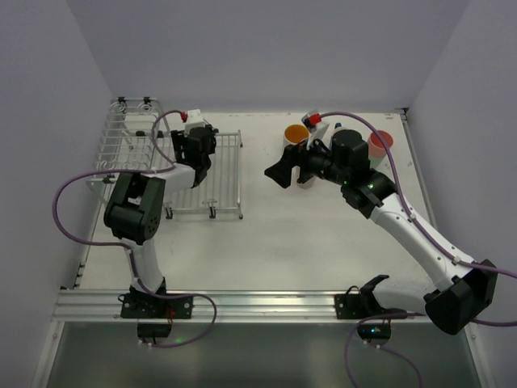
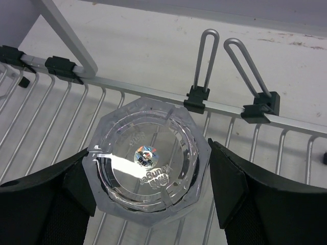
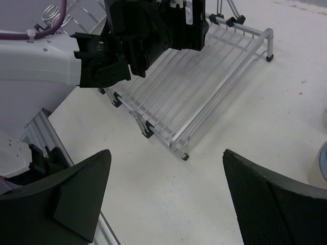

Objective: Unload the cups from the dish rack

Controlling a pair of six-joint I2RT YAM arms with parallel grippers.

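Where the table is seen from above, the dish rack (image 1: pixel 226 198) is found at ten o'clock, with the left claw (image 1: pixel 198 149) held over its flat grid. An orange-lined mug (image 1: pixel 296 133) is stood at one o'clock and a pink cup (image 1: pixel 380 143) at two o'clock, both off the rack. The right claw (image 1: pixel 287 174) is seen at the mug's seven o'clock.

In the left wrist view, an upturned clear cup (image 2: pixel 148 158) on the rack is flanked closely by the partly open fingers (image 2: pixel 240 194). It is gripped.

In the right wrist view, the fingers (image 3: pixel 66 199) are spread wide and nothing is held.
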